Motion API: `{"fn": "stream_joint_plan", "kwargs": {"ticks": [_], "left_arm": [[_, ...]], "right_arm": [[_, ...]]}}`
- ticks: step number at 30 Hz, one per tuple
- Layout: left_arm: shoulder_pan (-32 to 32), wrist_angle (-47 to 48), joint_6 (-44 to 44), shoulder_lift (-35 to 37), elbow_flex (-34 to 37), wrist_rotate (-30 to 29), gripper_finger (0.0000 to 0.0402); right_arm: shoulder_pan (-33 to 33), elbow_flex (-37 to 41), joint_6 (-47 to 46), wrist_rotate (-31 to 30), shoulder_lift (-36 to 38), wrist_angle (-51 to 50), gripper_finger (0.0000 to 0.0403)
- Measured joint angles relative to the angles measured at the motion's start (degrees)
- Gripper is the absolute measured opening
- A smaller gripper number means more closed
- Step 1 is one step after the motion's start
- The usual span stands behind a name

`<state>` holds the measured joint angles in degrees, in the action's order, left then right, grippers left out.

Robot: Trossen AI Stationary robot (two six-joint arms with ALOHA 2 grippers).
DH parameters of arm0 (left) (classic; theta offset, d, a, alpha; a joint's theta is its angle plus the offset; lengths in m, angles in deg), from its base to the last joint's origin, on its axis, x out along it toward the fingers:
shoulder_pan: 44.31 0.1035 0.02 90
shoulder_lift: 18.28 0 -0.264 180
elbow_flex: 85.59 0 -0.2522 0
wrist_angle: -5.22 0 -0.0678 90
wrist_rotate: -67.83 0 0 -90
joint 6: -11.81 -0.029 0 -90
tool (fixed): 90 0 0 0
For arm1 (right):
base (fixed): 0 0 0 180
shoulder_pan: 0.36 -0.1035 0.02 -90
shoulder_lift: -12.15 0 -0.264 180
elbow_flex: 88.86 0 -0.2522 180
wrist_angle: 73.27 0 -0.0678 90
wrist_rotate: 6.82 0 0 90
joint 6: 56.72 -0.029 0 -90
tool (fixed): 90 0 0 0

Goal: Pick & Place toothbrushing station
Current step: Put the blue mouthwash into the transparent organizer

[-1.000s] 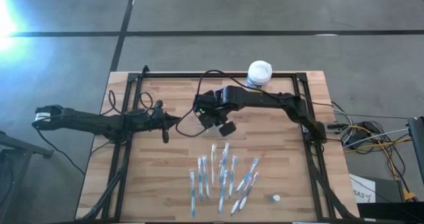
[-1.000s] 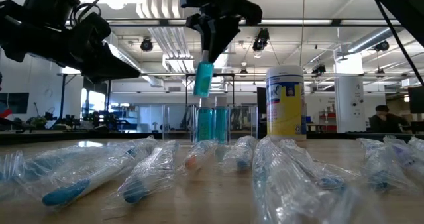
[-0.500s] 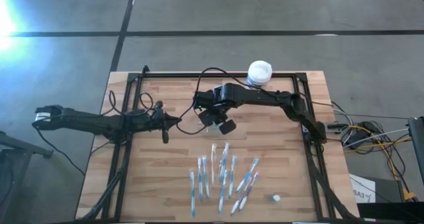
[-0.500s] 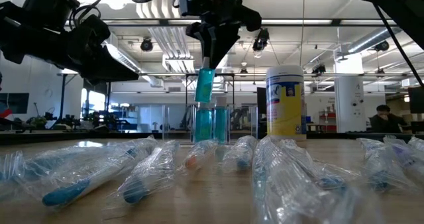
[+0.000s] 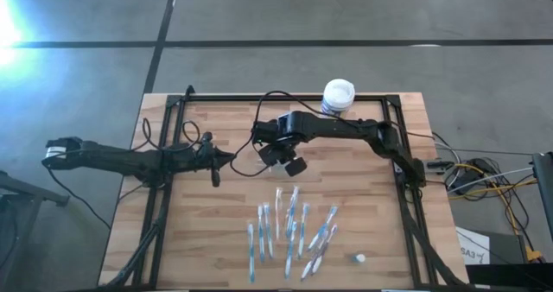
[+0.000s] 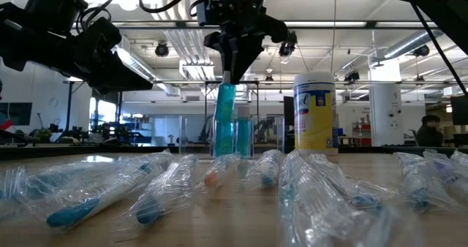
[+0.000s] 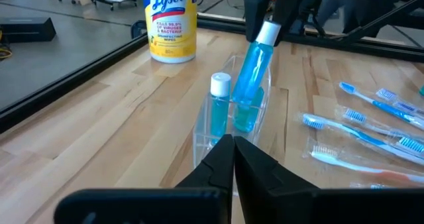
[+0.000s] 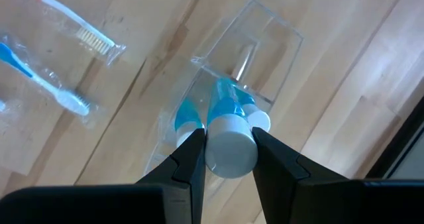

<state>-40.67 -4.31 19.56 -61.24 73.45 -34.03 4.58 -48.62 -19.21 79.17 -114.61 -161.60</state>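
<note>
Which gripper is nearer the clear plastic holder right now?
The right gripper: it is directly above the clear plastic holder, shut on a blue bottle going into it. The left gripper waits off to the holder's left, shut.

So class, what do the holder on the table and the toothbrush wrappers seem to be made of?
Holder: apparently rigid clear plastic, glossy; the wood and blue bottles show through its flat walls. Toothbrush wrappers: seemingly thin clear plastic film, crinkled and shiny, brushes visible inside.
</note>
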Motion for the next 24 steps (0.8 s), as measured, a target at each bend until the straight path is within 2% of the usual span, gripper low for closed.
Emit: {"fn": "stream_joint_plan", "kwargs": {"ticks": [14,24], "left_arm": [[0.0,0.0,0.0,0.0,0.0,0.0,0.0014],[0.0,0.0,0.0,0.0,0.0,0.0,0.0019]], "right_arm": [[-0.1,0.7,-0.2,2.7,0.0,1.2,0.0090],[0.0,6.3,0.4,2.7,0.0,6.0,0.0090]]}}
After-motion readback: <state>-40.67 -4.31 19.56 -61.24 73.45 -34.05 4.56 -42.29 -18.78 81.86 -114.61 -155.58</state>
